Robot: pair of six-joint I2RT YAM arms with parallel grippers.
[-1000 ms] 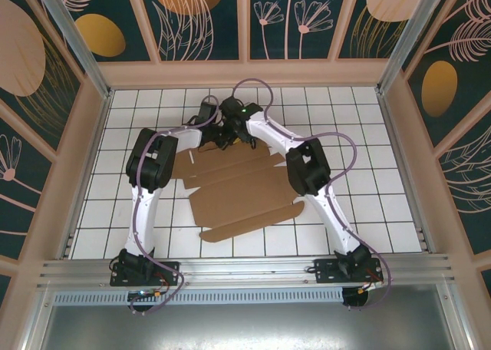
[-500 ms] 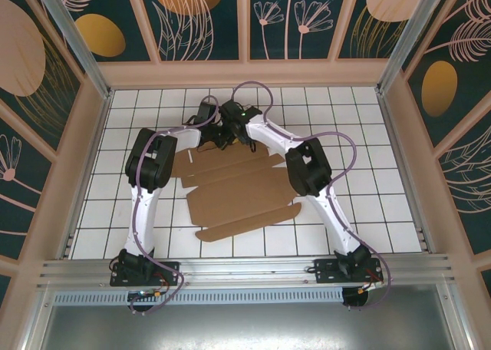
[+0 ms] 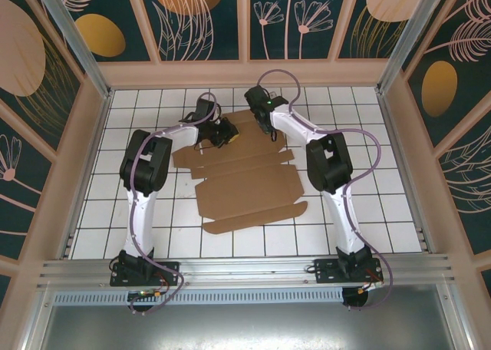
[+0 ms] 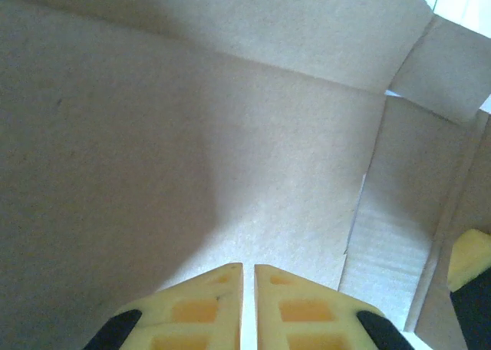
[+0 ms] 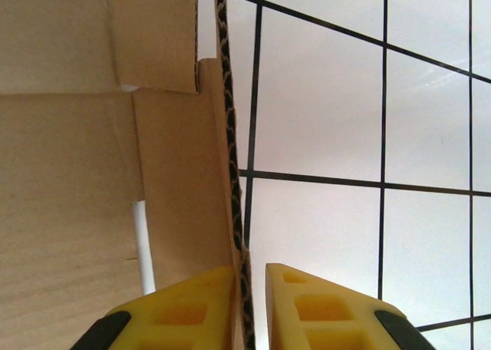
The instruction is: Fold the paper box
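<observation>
Cardboard paper box (image 3: pixel 245 187) likely light, stiff (bends at creases); grab flap edges: right gripper (image 5: pixel 250 304) has right edge between its fingers, left gripper (image 4: pixel 248 296) together.

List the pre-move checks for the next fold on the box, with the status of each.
1. Edge of the paper box between the fingers of the right pincer: ok, the corrugated edge sits there.
2. Right grip firm: cannot tell, a sliver of gap shows beside the edge.
3. Nothing in the left pincer: ok, jaws nearly together over a panel.
4. Pincers apart from each other: ok in the top view.
5. Panels folded: not ok, the sheet lies spread on the table.
</observation>
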